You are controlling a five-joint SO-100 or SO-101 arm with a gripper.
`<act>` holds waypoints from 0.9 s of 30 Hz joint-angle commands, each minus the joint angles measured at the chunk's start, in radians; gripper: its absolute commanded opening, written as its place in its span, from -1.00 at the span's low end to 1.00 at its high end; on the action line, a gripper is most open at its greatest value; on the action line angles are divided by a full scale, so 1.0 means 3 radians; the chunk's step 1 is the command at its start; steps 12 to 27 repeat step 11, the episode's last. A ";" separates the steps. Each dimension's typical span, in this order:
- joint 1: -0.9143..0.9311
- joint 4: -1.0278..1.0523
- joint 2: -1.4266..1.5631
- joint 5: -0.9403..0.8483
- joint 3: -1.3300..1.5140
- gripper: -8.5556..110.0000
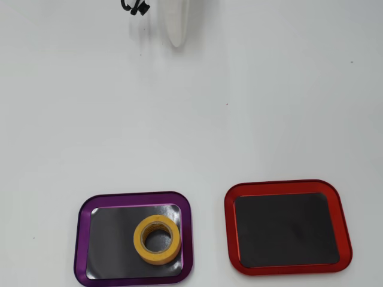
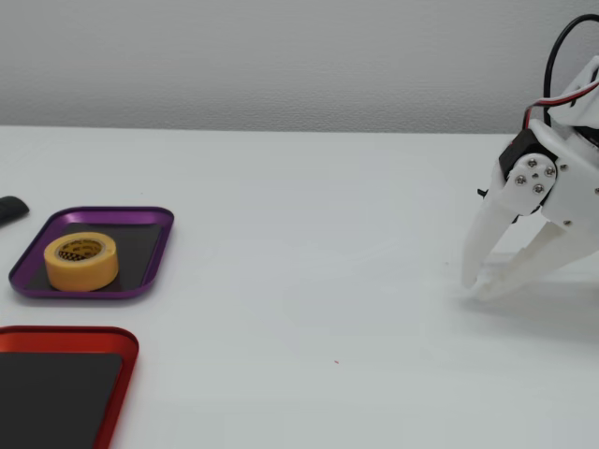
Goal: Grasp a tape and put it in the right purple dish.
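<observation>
Looks finished: small yellow tape roll with a pale middle (image 1: 157, 239) lying flat inside the flat purple-rimmed tray with a dark grey floor (image 1: 84, 239). Nothing left to carry; next, only keeping clear. Same-shaped red-rimmed tray (image 1: 229, 227) bare. In the fixed view, white two-finger gripper (image 2: 475, 288) well apart from both trays, tips low near the white table (image 2: 309, 234), open a little, holding nothing. From overhead, only one white finger (image 1: 176, 24) peeking in at the top.
</observation>
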 commanded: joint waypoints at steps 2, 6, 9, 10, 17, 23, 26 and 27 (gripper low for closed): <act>0.0010 0.0000 0.0276 -0.0026 -0.0005 -0.86; 0.0010 0.0000 0.0276 -0.0026 -0.0005 -0.86; 0.0010 0.0000 0.0276 -0.0026 -0.0005 -0.86; 0.0010 0.0000 0.0276 -0.0026 -0.0005 -0.86; 0.0010 0.0000 0.0276 -0.0026 -0.0005 -0.86; 0.0010 0.0000 0.0276 -0.0026 -0.0005 -0.86; 0.0010 0.0000 0.0276 -0.0026 -0.0005 -0.86; 0.0010 0.0000 0.0276 -0.0026 -0.0005 -0.86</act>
